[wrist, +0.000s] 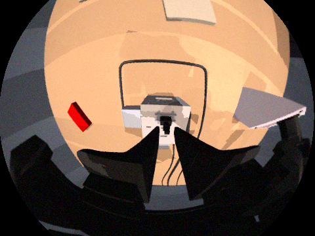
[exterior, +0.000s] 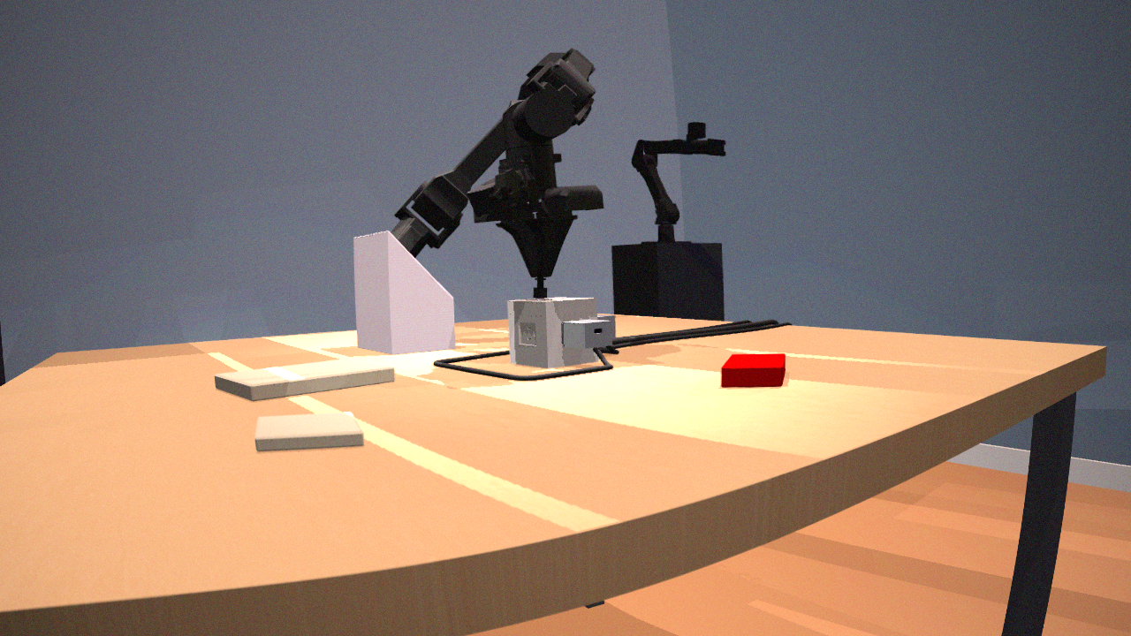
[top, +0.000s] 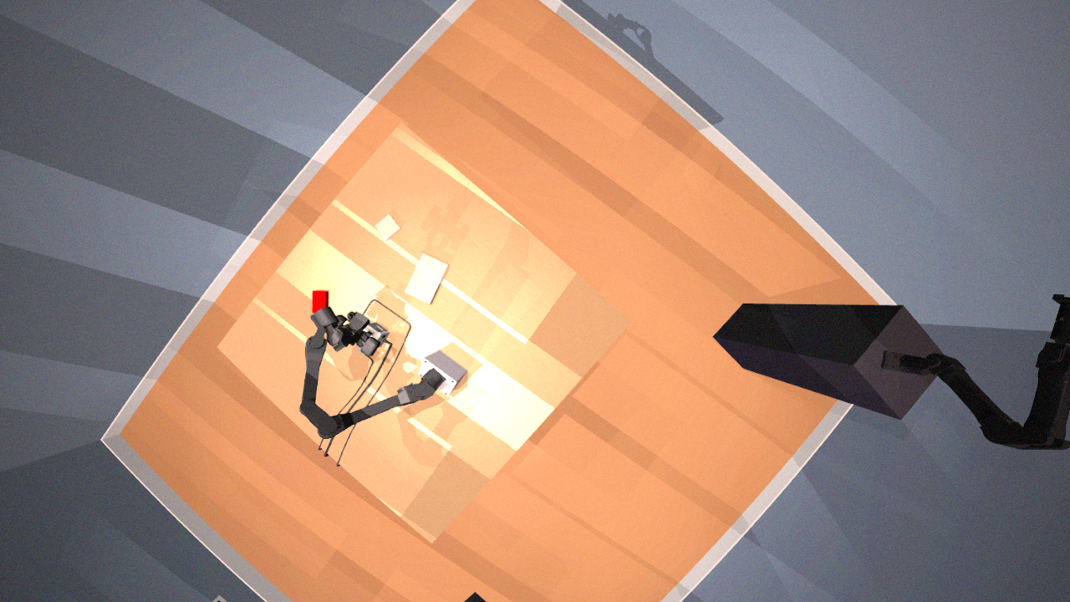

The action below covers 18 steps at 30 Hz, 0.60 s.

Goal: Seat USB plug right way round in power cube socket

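The white power cube point(exterior: 527, 348) point(wrist: 148, 115) stands on the table. The black USB plug point(exterior: 540, 292) point(wrist: 165, 120) stands upright in the socket on its top. Its dark body is down at the cube's top face, and no metal shows between them in the exterior view. Which way round it is cannot be made out. My gripper point(exterior: 539, 275) point(wrist: 167, 129) is slightly open, pointing down over the plug. In the wrist view a gap shows between its fingertips, one on each side of the plug's upper end. The arm largely covers the cube in the top view.
A grey adapter point(exterior: 583, 334) point(wrist: 132, 118) sticks out of the cube's side. Black cables loop around the cube. A red block point(top: 320, 300) point(exterior: 753, 371) point(wrist: 79, 117) and two pale slabs lie nearby. My arm's pale pedestal point(exterior: 371, 292) point(wrist: 267, 108) stands beside the cube.
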Tool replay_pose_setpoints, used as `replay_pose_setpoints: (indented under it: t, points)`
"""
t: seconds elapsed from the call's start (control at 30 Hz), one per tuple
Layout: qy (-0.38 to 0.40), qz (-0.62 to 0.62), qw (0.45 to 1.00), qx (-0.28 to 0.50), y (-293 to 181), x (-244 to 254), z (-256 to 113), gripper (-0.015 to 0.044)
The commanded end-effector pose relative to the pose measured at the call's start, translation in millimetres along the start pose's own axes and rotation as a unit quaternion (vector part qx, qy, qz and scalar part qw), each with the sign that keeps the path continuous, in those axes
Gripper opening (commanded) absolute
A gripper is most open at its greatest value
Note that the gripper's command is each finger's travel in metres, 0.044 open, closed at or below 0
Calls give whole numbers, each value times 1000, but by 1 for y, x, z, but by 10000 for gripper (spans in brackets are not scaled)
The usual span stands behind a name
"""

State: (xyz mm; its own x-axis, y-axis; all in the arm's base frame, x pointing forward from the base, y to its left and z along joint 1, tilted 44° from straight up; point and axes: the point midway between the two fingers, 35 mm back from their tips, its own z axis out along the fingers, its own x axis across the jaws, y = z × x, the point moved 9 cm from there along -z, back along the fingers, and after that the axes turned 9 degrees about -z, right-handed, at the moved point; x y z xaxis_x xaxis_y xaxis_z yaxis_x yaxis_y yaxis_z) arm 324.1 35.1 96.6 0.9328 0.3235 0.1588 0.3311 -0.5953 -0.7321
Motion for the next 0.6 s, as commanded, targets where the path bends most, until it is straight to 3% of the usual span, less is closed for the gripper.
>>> replay_pose_setpoints:
  t: [0.0, 0.57]
  points:
    - [1, 1, 1000, 0, 0, 0, -1, 95]
    - [0, 0, 1000, 0, -1, 0, -12, 95]
